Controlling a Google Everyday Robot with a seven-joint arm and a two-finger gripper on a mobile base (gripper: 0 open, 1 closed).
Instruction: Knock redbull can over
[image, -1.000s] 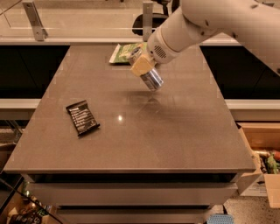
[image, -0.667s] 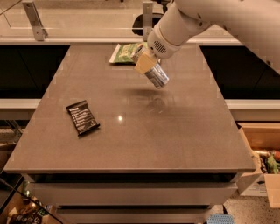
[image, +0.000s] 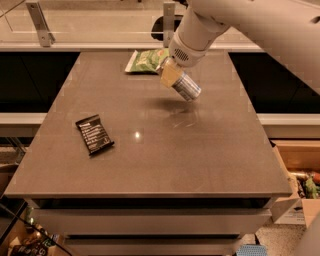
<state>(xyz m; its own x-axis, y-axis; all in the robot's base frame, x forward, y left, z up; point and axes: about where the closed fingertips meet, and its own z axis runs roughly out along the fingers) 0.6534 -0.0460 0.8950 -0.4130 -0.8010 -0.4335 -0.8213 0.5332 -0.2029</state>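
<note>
my gripper (image: 174, 79) clamped on tilted can (image: 189, 89), just front-right of bag (image: 146, 61), wrapper (image: 94, 134) flat, well front-left of bag

One view only. Set high, off the near edge of the table (image: 150, 165) at 6 o'clock, facing forward and steeply down toward 12 o'clock. Close enough for the tabletop to fill most of the frame, with the front shelves cut off at the bottom. Along the far side, at 12 o'clock, a glass rail (image: 40, 22). At 4 o'clock, past the table's right edge, a strip of floor with a cardboard box (image: 295, 155). At 1 o'clock, large and near the lens, the arm (image: 260, 25). Between 12 and 1 o'clock of the table's middle, above the surface, the gripper (image: 174, 79), clamped on the tilted redbull can (image: 189, 89).
</note>
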